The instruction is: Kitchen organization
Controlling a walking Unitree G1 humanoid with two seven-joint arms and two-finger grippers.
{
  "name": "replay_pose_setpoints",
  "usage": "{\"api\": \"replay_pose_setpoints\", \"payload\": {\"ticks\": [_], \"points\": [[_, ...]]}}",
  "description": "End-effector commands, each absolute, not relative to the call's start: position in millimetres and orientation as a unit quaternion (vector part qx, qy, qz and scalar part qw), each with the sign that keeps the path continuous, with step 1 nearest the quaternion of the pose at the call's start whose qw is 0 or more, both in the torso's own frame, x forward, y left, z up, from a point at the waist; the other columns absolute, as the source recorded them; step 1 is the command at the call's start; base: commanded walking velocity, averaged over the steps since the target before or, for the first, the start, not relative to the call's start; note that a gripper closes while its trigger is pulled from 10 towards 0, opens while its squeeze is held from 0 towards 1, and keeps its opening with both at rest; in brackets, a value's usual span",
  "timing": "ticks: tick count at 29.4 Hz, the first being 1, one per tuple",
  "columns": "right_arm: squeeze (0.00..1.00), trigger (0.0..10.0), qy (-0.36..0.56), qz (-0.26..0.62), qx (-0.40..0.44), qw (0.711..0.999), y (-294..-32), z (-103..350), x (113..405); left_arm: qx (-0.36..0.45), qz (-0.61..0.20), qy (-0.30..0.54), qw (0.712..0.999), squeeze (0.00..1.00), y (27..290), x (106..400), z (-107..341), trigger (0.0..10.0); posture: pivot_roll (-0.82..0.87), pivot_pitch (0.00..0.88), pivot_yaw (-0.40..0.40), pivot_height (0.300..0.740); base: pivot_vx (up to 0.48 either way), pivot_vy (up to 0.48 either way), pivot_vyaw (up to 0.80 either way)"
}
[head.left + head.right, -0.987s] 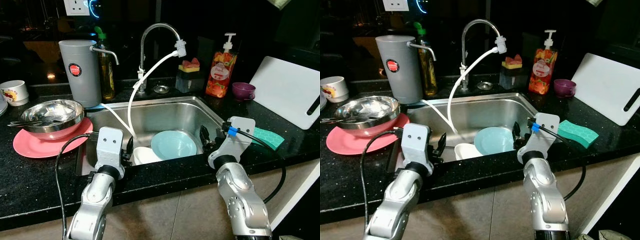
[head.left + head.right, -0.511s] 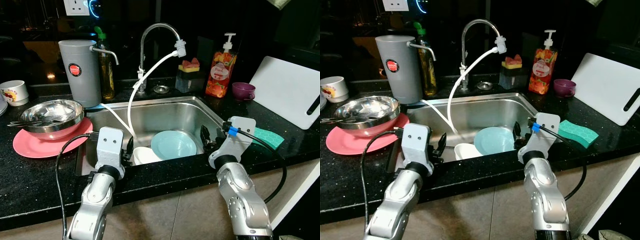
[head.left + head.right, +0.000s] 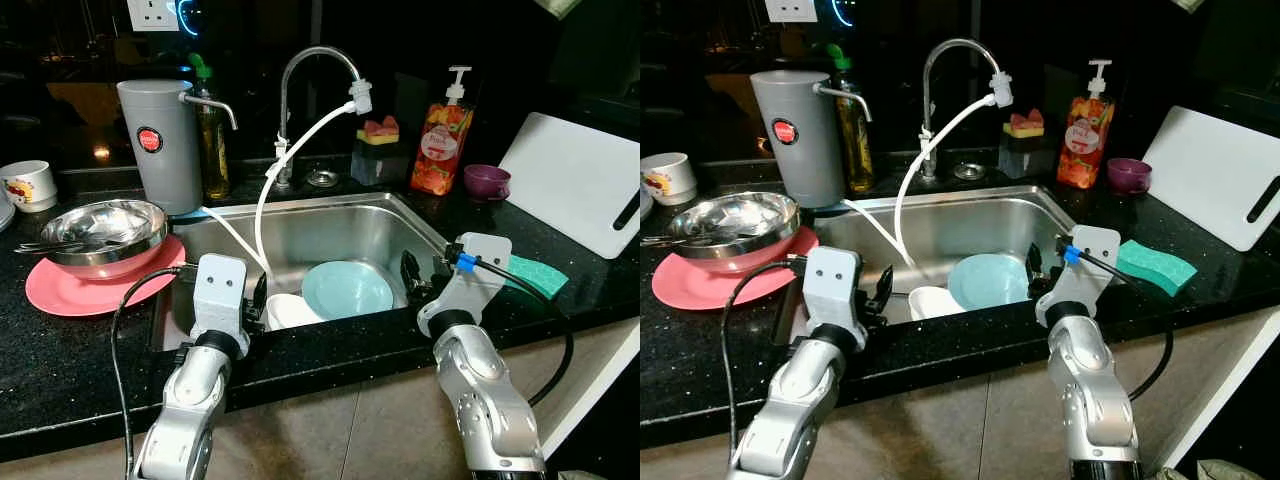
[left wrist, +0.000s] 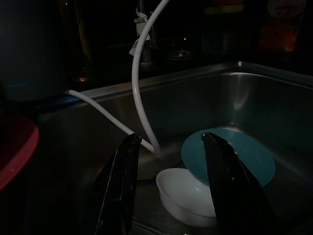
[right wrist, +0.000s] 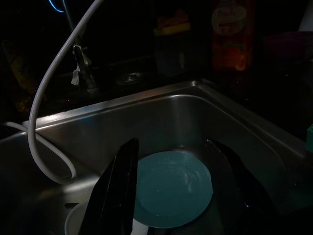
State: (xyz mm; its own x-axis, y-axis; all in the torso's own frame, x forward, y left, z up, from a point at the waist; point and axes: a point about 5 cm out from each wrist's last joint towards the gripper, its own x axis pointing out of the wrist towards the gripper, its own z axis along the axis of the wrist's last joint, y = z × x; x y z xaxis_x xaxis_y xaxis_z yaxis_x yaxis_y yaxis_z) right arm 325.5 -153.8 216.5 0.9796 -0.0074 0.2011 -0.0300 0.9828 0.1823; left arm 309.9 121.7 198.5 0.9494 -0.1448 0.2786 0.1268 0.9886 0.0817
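Dishes remain unmoved: teal plate (image 3: 347, 289) and white bowl (image 3: 291, 310) lie in the sink (image 3: 320, 215). Left claw (image 4: 168, 161) and right claw (image 5: 171, 169) hover above, both wide and empty.

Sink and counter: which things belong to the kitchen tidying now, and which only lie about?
In the job:
left gripper, open over the white bowl
right gripper, open near the blue plate
sink

Lying about:
soap bottle
cutting board
green sponge
grey water filter
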Motion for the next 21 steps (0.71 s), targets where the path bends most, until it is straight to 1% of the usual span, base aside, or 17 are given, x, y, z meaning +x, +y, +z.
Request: {"api": "replay_pose_setpoints", "payload": {"ticks": [1, 9, 21], "points": [[0.0, 10.0, -0.103, 0.001, 0.096, 0.99, -156.8, 217.1, 325.1, 0.03, -0.071, -0.143, 0.987, 0.0, 118.4, 310.2, 197.5, 10.0, 0.08, 0.054, -0.044, 0.74, 0.0, 0.0, 0.0], [0.0, 10.0, -0.105, 0.006, 0.095, 0.99, -155.0, 218.8, 326.5, 0.03, -0.069, -0.142, 0.987, 0.0, 119.4, 309.4, 196.8, 10.0, 0.08, 0.052, -0.052, 0.74, 0.0, 0.0, 0.0], [0.0, 10.0, -0.103, 0.004, 0.096, 0.99, -154.3, 217.1, 324.9, 0.032, -0.073, -0.141, 0.987, 0.0, 119.5, 309.6, 196.8, 10.0, 0.08, 0.053, -0.044, 0.74, 0.0, 0.0, 0.0]]}}
